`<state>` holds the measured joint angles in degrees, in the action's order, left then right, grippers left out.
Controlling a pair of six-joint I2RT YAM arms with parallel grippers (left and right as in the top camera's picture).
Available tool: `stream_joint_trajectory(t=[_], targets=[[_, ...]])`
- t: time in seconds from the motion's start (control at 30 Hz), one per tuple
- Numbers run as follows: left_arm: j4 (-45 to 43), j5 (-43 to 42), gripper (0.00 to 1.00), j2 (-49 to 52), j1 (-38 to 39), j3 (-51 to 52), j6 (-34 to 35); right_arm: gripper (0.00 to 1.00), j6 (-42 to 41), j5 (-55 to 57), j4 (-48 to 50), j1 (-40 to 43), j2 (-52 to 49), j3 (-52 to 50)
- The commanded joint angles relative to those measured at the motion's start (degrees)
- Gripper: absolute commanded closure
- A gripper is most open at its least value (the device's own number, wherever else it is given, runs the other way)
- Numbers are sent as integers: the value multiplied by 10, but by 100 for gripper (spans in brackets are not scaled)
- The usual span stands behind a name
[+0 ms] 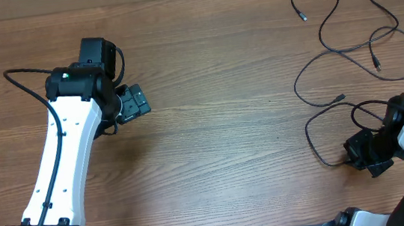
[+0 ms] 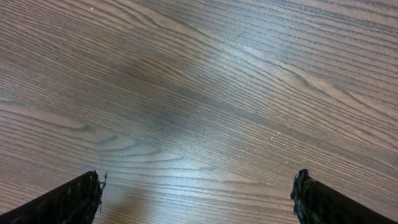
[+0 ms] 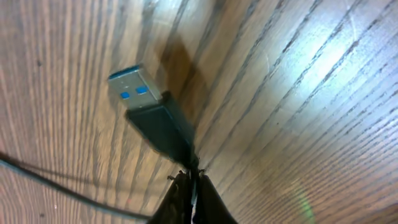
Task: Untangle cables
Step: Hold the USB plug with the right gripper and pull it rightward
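Several thin black cables (image 1: 346, 49) lie in loose curves at the table's right side. One cable (image 1: 318, 142) loops down to my right gripper (image 1: 357, 158). In the right wrist view my right gripper (image 3: 193, 180) is shut on that cable just behind its USB plug (image 3: 152, 115), which has a blue-tipped metal end and hangs above the wood. My left gripper (image 1: 137, 101) is at the left, far from the cables. In the left wrist view its fingers (image 2: 199, 193) are wide apart with only bare wood between them.
The wooden table (image 1: 226, 125) fills the view. A thicker black cable (image 1: 26, 82) runs along my left arm. Another stretch of thin cable (image 3: 56, 186) crosses the lower left of the right wrist view.
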<state>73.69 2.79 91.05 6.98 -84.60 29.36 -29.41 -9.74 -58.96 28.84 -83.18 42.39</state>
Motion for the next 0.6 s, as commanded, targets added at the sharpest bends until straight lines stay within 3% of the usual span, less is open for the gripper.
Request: stream_joint_trajectory(t=[0.0, 0.07, 0.1, 0.37, 0.57], targets=[[-1, 3, 0, 1, -2, -6, -11, 67, 15, -5, -2, -3, 11, 12], [0, 3, 1, 1, -2, -6, -11, 12, 28, -12, -1, -3, 11, 12], [0, 3, 1, 1, -2, -6, -11, 0, 31, -17, -2, -3, 11, 12], [0, 3, 0, 1, -2, -6, -11, 0, 24, -23, -12, -3, 24, 13], [0, 1, 1, 1, -2, -6, -11, 0, 30, -37, -39, -3, 87, 35]])
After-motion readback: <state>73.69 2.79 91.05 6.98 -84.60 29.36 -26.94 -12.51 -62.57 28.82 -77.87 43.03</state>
